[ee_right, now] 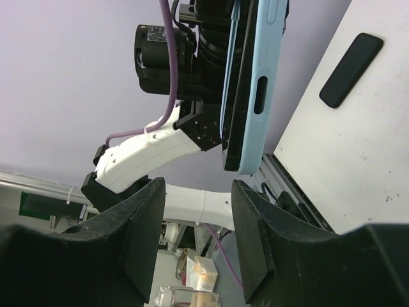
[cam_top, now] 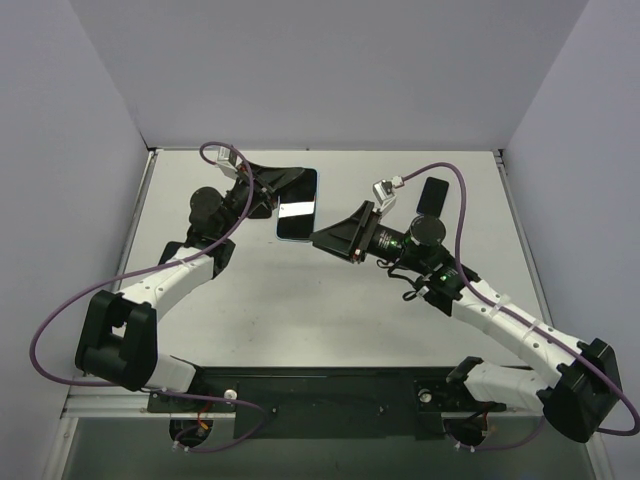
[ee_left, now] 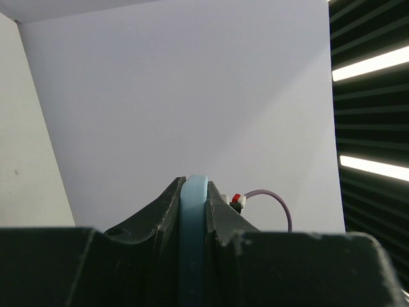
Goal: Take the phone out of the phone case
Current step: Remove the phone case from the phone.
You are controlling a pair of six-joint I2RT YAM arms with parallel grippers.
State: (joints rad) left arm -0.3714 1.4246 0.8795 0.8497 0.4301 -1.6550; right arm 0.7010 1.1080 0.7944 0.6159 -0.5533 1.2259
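A phone with a black screen sits in a light blue case (cam_top: 298,205). My left gripper (cam_top: 283,190) is shut on the far end of the cased phone and holds it above the table at the back. In the left wrist view the case's blue edge (ee_left: 193,243) is clamped between the fingers of the left gripper (ee_left: 193,192). My right gripper (cam_top: 325,237) is open and empty, just right of the phone's near end. In the right wrist view the cased phone (ee_right: 252,83) hangs edge-on beyond the open right gripper (ee_right: 198,224), apart from both fingers.
A flat black rectangular object (cam_top: 433,195) lies on the white table (cam_top: 300,310) at the back right, also in the right wrist view (ee_right: 351,70). Grey walls enclose the back and sides. The black base rail (cam_top: 330,395) runs along the near edge.
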